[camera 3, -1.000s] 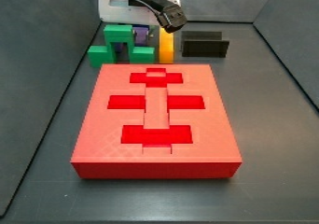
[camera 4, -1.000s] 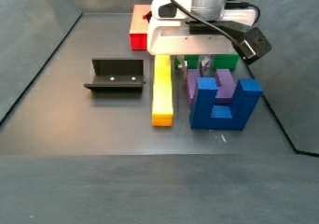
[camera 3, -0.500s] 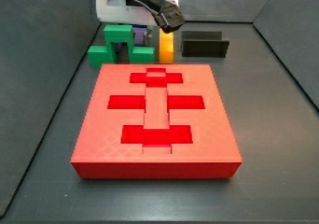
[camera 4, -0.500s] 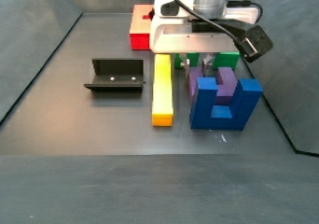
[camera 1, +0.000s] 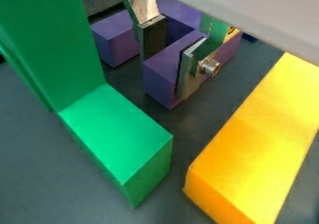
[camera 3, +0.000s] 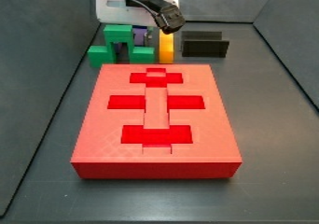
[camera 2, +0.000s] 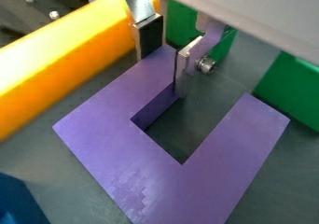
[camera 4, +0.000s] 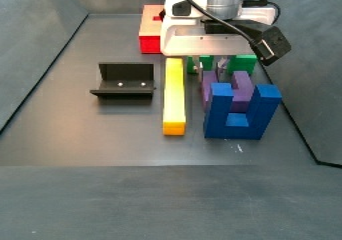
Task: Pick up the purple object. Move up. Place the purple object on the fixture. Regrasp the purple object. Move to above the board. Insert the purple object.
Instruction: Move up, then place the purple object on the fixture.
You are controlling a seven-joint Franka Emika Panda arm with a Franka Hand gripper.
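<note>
— Going left to right in the side view from the robot's end, we first see the fixture [camera 4: 122, 82] standing alone on the dark floor, well apart from everything else. Then comes the long yellow bar [camera 4: 173, 97], and just right of it the purple object [camera 4: 223, 90].

— We can only make out part of the purple object there: the blue block covers its near end, and stands just right of it and nearer to us. The green block [camera 4: 245, 63] shows only as a sliver behind the arm, and the board [camera 4: 150, 29] is mostly hidden too, with just a red corner in view.

— And the gripper [camera 2: 166, 43]? In a wrist view we see one silver finger down inside the U, against the inner face of a prong, and the other finger [camera 2: 144, 21] outside that prong on the yellow bar's side.

— So the fingers are closed on one prong. The outer pad touches the purple wall.

— From the opposite side view the board [camera 3: 157, 119] fills the foreground, and we barely find the purple object [camera 3: 141, 37]: a small dark patch between green and yellow, under the arm.
</note>
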